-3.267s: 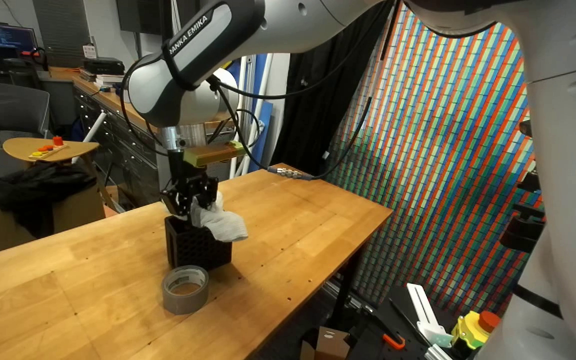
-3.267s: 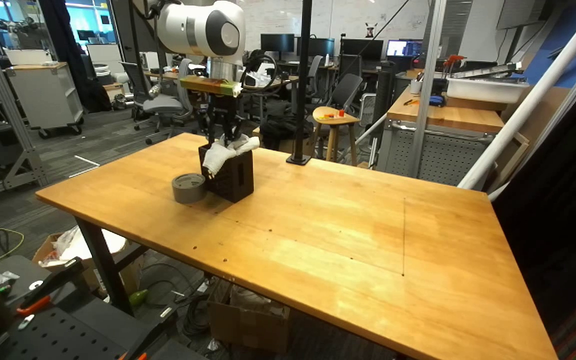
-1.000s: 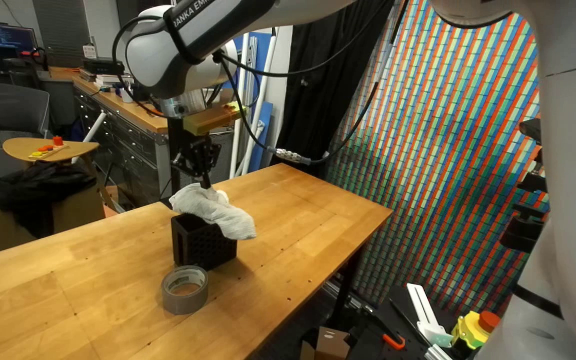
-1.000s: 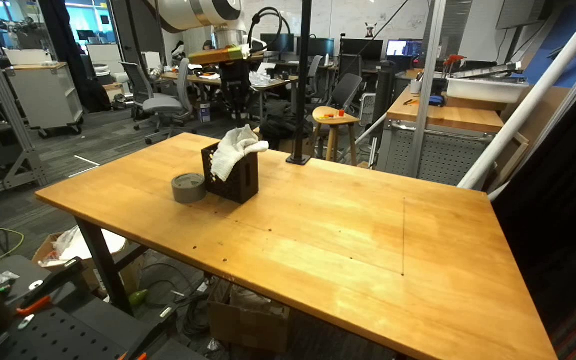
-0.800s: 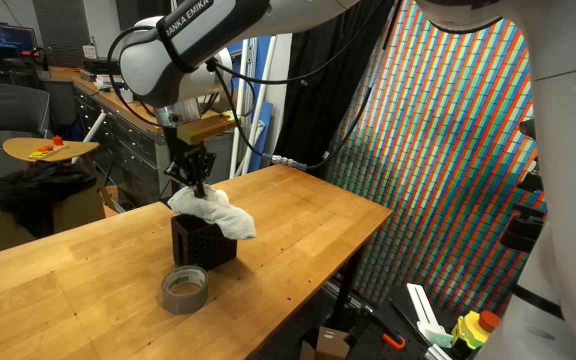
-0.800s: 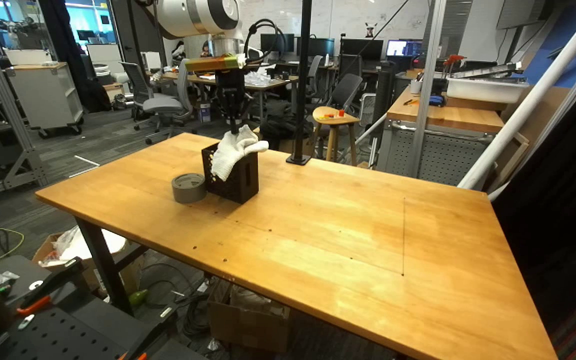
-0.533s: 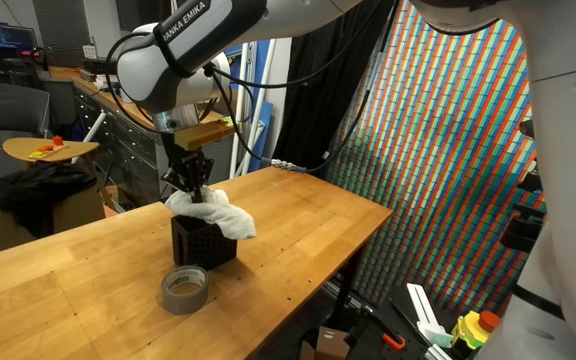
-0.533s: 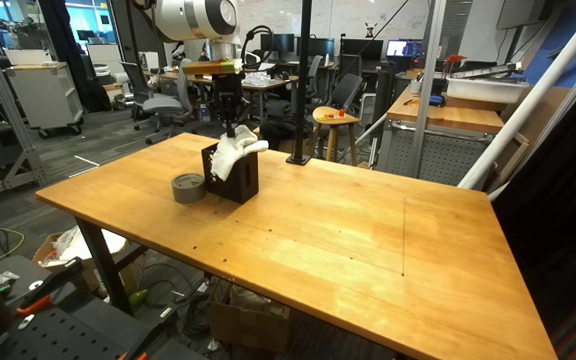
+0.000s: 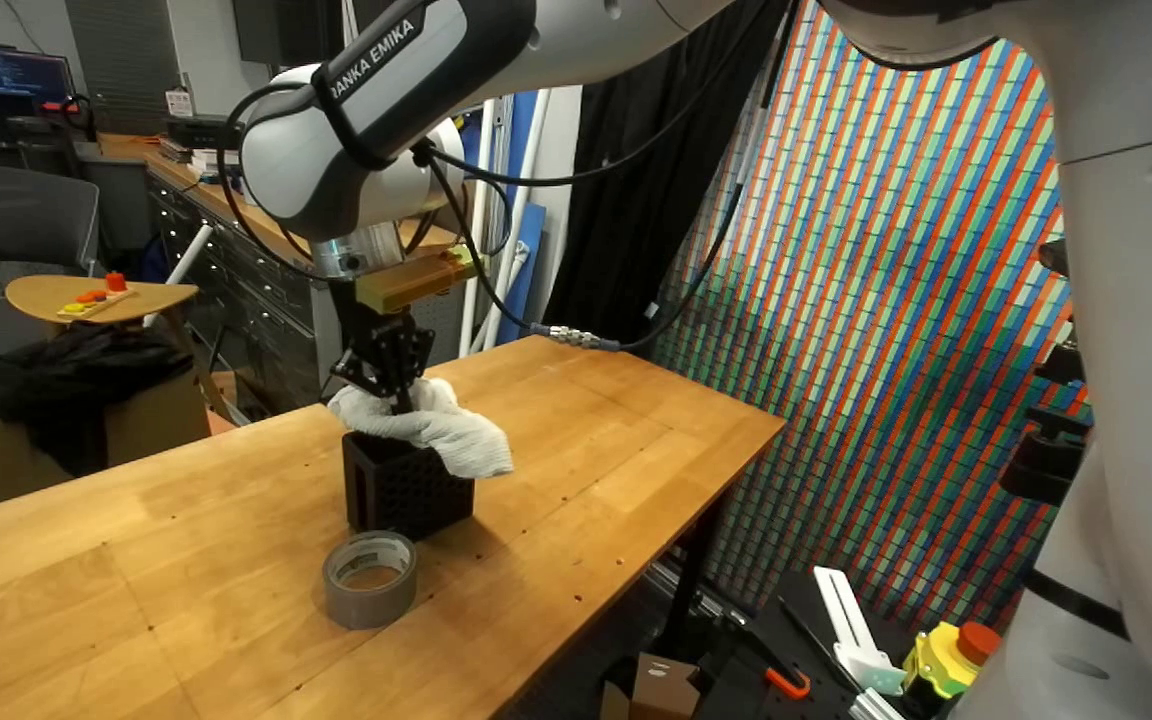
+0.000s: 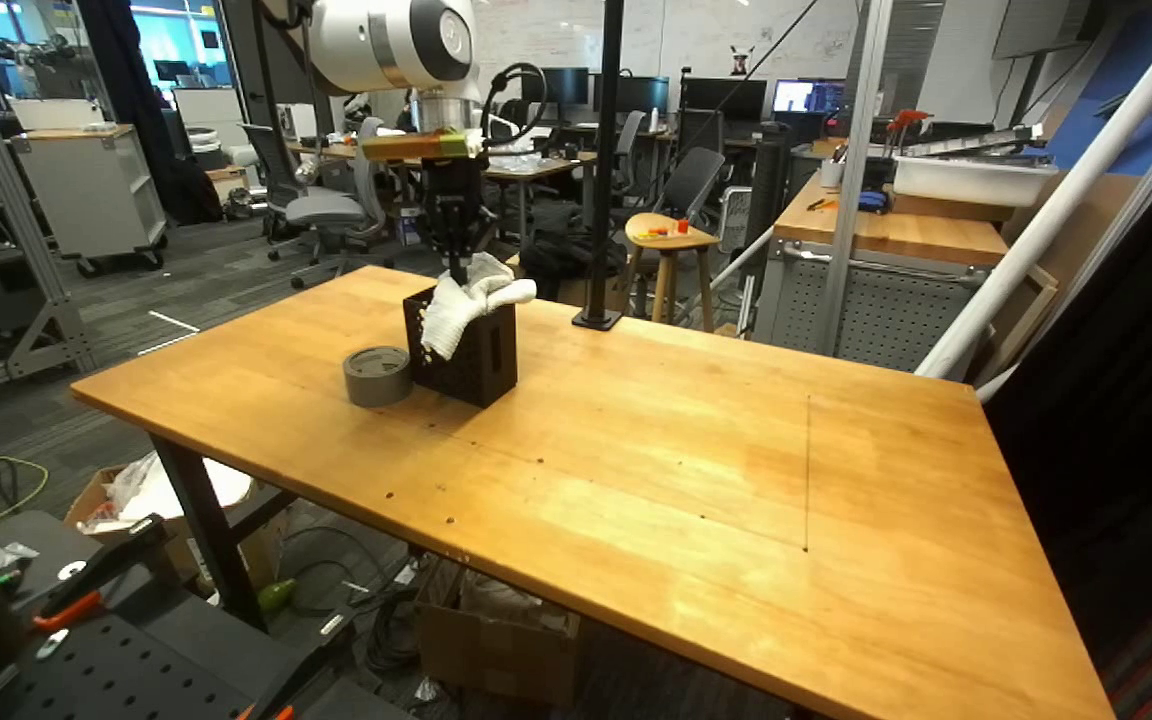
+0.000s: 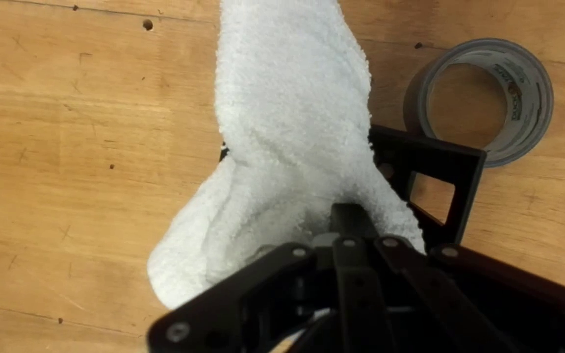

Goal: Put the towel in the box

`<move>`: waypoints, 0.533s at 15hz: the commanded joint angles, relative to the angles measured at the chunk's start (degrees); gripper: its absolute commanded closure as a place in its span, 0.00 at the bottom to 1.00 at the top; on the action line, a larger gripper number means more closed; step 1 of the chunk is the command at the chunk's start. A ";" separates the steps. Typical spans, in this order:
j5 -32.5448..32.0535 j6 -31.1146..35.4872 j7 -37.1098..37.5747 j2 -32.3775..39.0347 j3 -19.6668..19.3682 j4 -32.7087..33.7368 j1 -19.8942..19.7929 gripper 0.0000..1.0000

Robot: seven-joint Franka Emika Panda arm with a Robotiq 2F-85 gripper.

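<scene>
A roll of grey tape [image 9: 366, 607] was seen flat on the wooden table [image 10: 636, 420]. Small coloured pieces [image 9: 92, 296] were borne by a stool [image 9: 158, 295], and a carton [image 9: 161, 430] was partly covered by what was possibly a black jacket [image 9: 76, 388]. A striped panel [image 9: 836, 300] was bordered by a black curtain [image 9: 626, 240].

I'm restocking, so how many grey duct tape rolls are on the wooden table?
1: the round grey duct-tape roll beside the black perforated plastic box. Any inside it, beneath the white cloth towel, may be hidden.
</scene>
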 commanded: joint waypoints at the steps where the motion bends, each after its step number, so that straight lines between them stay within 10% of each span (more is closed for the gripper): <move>1: 0.63 0.70 -0.42 -0.94 0.01 -1.86 0.32 0.99; 8: 1.57 2.25 -1.30 0.71 0.71 -1.56 0.11 0.99</move>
